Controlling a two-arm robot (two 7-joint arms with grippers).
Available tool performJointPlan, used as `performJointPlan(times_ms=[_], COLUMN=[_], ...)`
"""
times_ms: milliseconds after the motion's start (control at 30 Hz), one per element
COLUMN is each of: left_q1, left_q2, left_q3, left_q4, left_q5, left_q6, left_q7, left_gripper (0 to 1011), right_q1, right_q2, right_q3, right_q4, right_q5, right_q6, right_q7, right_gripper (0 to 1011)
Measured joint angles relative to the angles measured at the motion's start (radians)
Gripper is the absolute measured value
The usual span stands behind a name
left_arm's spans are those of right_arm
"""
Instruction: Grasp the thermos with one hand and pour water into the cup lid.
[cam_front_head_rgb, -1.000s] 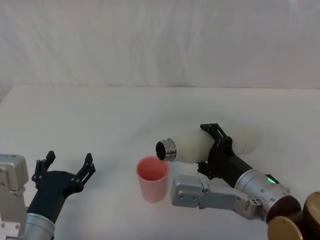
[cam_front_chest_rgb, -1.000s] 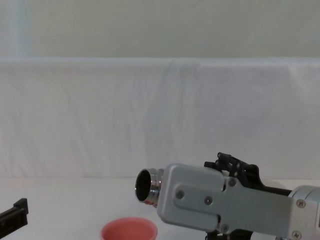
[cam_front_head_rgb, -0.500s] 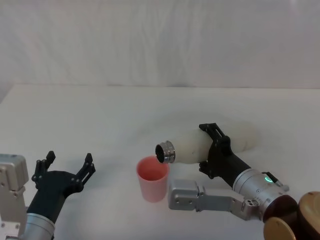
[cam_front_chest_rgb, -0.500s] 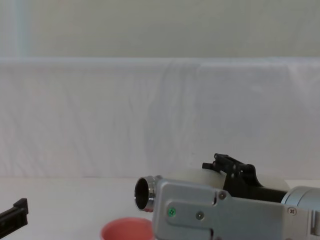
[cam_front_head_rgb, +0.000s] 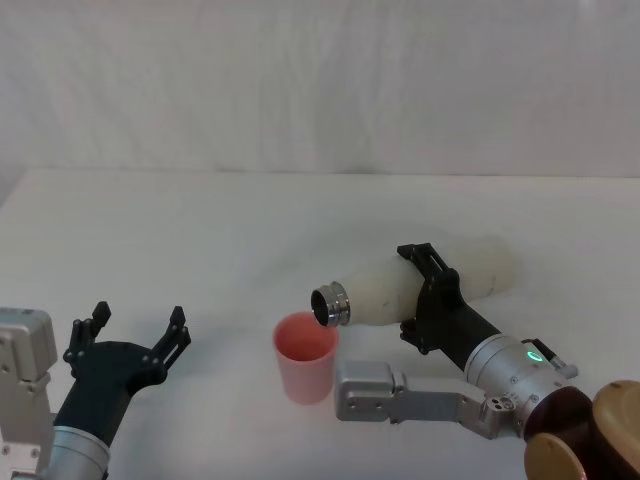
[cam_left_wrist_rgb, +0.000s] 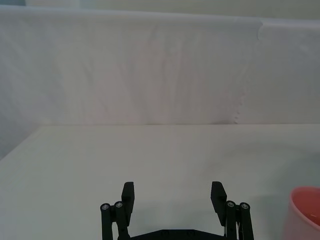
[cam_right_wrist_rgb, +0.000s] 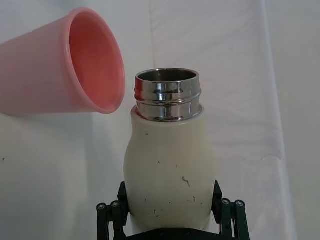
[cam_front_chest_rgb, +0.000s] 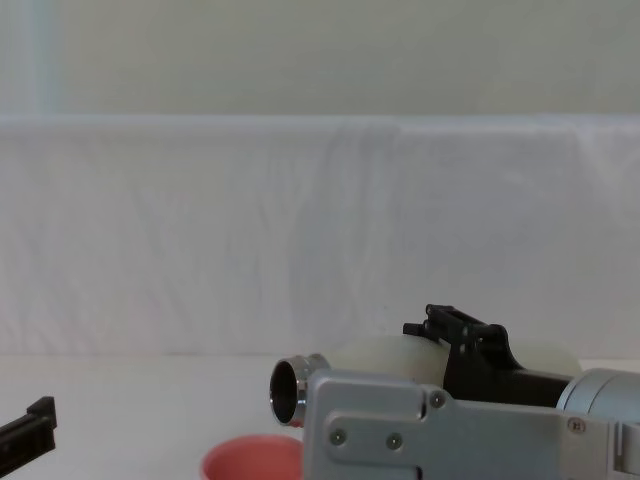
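Right arm entering from the lower right of the head view, forearm angled up toward the frame's centre, wrist rolled so the silver camera block juts left beneath it. Right gripper (cam_front_head_rgb: 422, 288) with black fingers (cam_right_wrist_rgb: 111, 220) clamped on either side of the thermos (cam_front_head_rgb: 420, 282), held nearly horizontal. Left arm parked at the lower left of the head view, left gripper (cam_front_head_rgb: 135, 335) pointing up and right, fingers (cam_left_wrist_rgb: 128, 194) spread wide apart, holding nothing.
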Motion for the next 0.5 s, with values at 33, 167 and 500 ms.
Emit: performJointPlan(times_ms=[33, 167, 500], left_q1=[0.0, 0.0, 0.0], left_q2=[0.0, 0.0, 0.0], left_q3=[0.0, 0.0, 0.0], left_q4=[0.0, 0.0, 0.0], left_q5=[0.0, 0.0, 0.0], left_q6=[0.0, 0.0, 0.0], left_q7=[0.0, 0.0, 0.0], left_gripper=[1001, 1001, 1001], right_q1=[0.001, 0.005, 0.014], right_q2=[0.0, 0.002, 0.007], right_q3=[-0.001, -0.003, -0.012], right_q4=[0.0, 0.003, 0.007], right_q5=[-0.002, -0.01, -0.03], right_q6=[0.0, 0.0, 0.0], right_q7=[0.0, 0.001, 0.002], right_gripper=[958, 958, 958])
